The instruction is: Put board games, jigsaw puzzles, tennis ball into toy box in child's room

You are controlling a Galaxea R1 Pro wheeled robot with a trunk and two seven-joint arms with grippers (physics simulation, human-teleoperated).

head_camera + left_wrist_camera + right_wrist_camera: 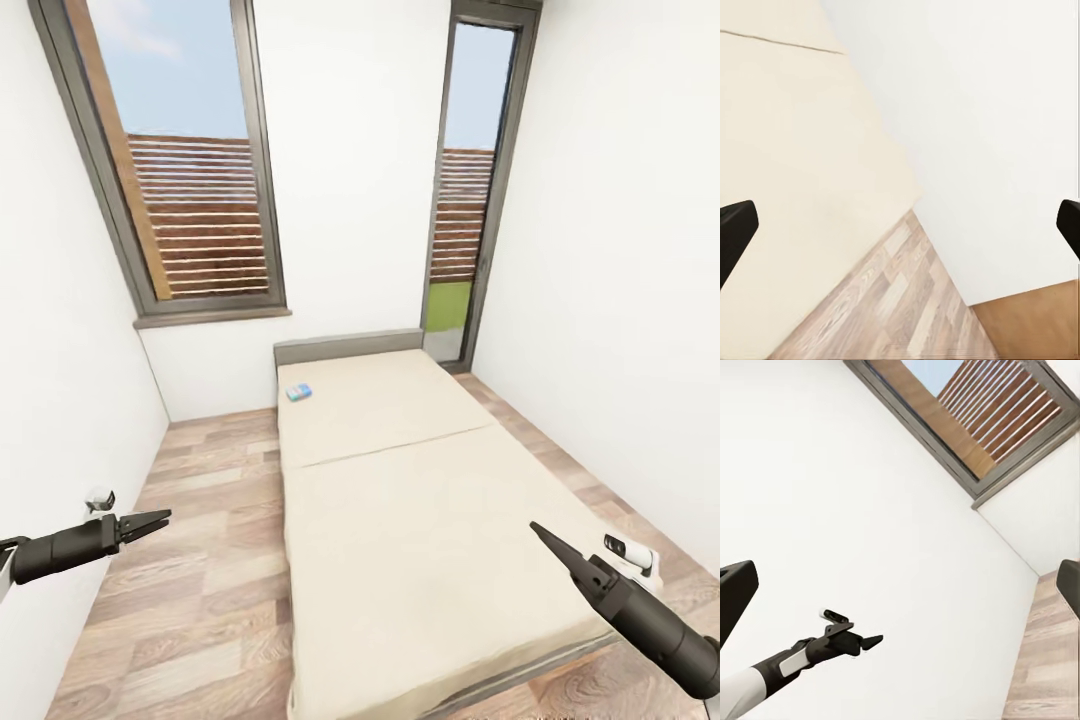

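The bed (400,520), with a beige mattress and a grey frame, fills the middle of the head view. One small blue and white board game (299,392) lies flat on it near the grey headboard. My left gripper (150,522) hovers open over the floor left of the bed, far short of the game. Its wrist view looks past its fingertips (735,229) at the mattress (795,150) edge. My right gripper (540,533) hangs open over the bed's near right corner, with nothing between its fingers (735,585). The table, toy box, jigsaw puzzles and tennis ball are out of view.
White walls close in on both sides. A large window (190,180) is at the back left and a narrow glass door (465,200) at the back right. Strips of wooden floor (200,560) run along both sides of the bed, the left one wider.
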